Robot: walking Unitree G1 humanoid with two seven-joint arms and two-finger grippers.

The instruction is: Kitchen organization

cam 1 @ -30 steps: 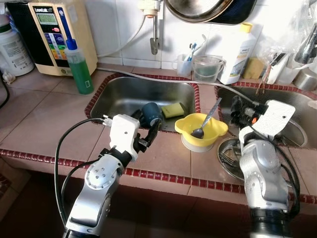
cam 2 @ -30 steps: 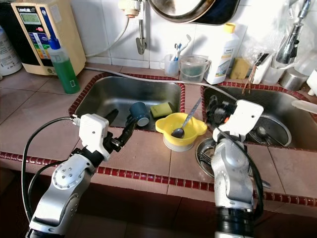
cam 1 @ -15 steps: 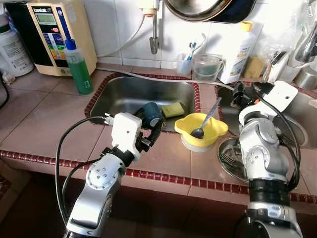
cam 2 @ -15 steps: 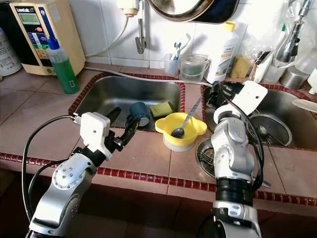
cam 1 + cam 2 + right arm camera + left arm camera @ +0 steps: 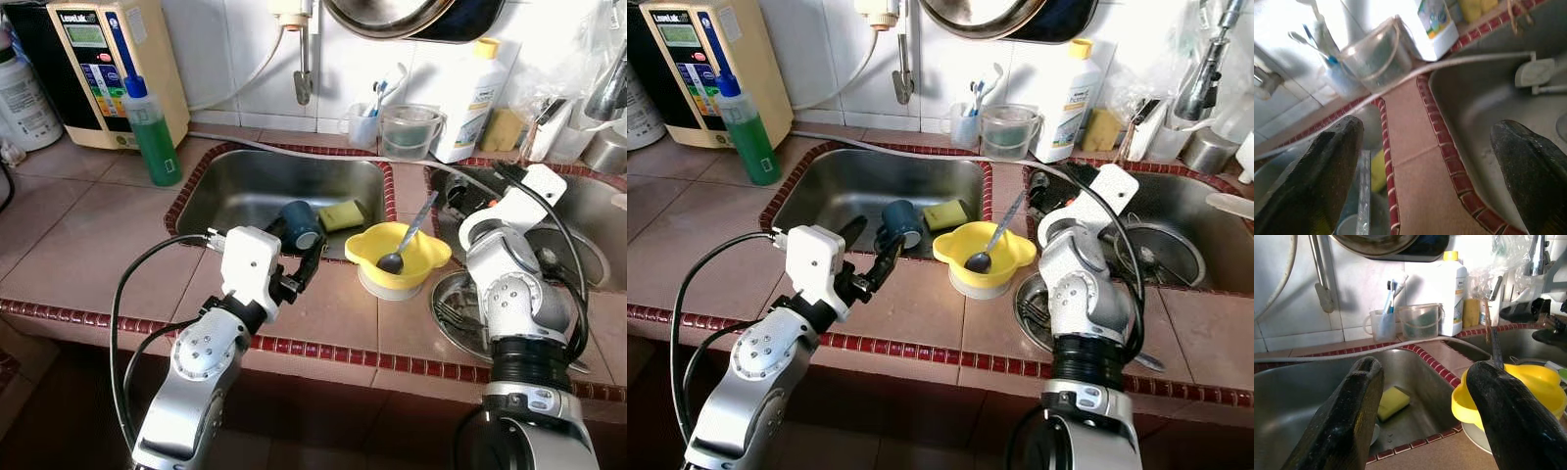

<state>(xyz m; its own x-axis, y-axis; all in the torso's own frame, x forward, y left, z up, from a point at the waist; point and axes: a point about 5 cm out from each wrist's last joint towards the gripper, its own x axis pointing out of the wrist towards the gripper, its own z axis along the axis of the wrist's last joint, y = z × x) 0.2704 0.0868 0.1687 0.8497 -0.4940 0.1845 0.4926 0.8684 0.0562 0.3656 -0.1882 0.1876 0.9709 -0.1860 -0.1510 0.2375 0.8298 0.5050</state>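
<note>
Flanking one yellow bowl [image 5: 399, 254], two hands gape: left hand [image 5: 298, 262], right hand [image 5: 460, 192].

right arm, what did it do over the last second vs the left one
The right gripper has swung down and sideways from beside the yellow bowl toward the strip between the two sinks, jaws open, holding nothing. The left gripper stayed at the left sink's front edge, open. Bowl, spoon, cup and sponge unmoved.

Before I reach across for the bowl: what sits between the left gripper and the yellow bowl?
Bare counter tile. In the left eye view the left gripper is at the sink's front edge, with open tile to the yellow bowl. The blue cup lies behind, in the sink.
</note>
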